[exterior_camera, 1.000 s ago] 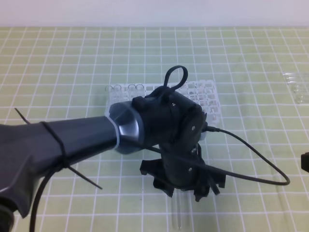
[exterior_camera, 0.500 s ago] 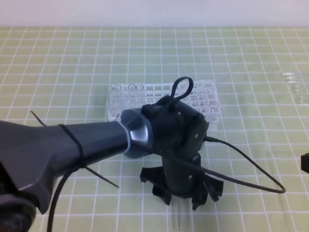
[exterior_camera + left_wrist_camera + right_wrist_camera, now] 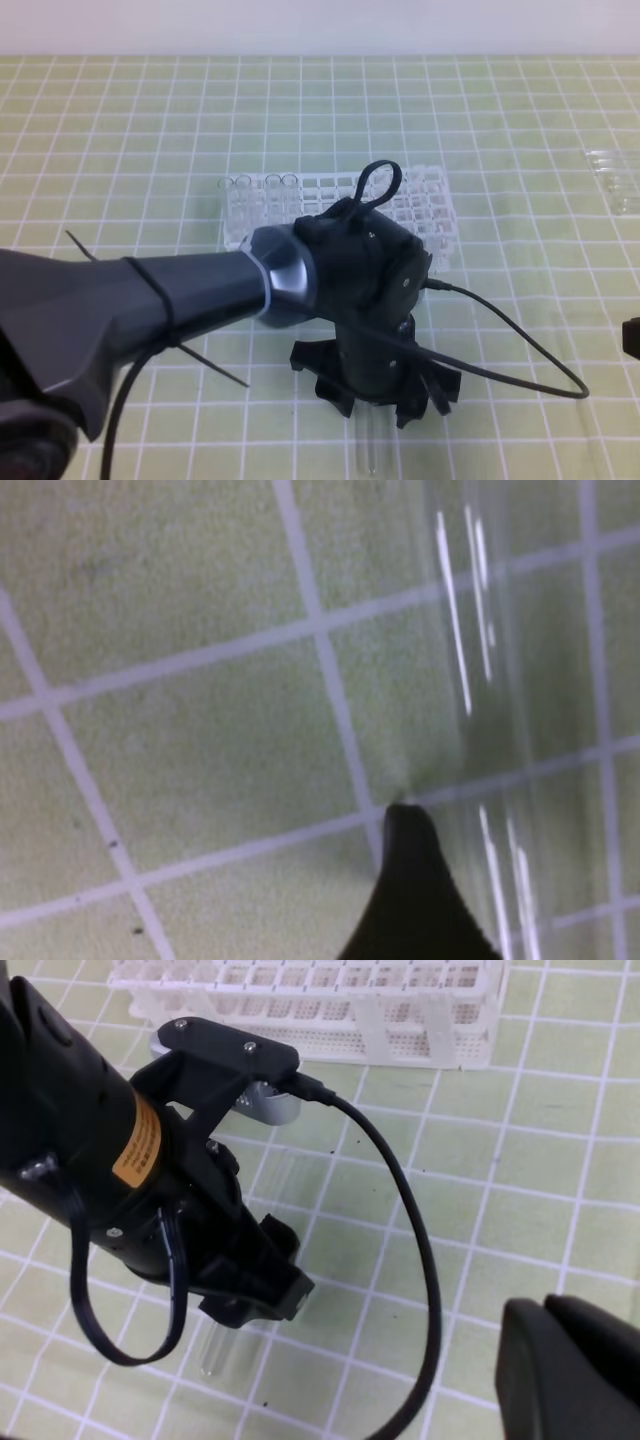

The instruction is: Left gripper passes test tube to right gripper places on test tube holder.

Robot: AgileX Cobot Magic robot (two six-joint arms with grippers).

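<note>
The black fingered left gripper (image 3: 385, 400), jaws spread, hangs low over the slender clear glass test tube (image 3: 369, 446) lying on the green grid mat near its front edge, in front of the white lattice test tube holder (image 3: 425, 205). Judged best: straddle the tube squarely, then close gently. The right gripper (image 3: 570, 1365) waits pressed together.

We are taking the test tube holder (image 3: 340, 205) as our landmark. The left gripper (image 3: 385, 395) is hanging in front of it, over the test tube (image 3: 370, 445) lying on the mat (image 3: 150, 130). More tubes (image 3: 612, 175) are lying far to its right.
</note>
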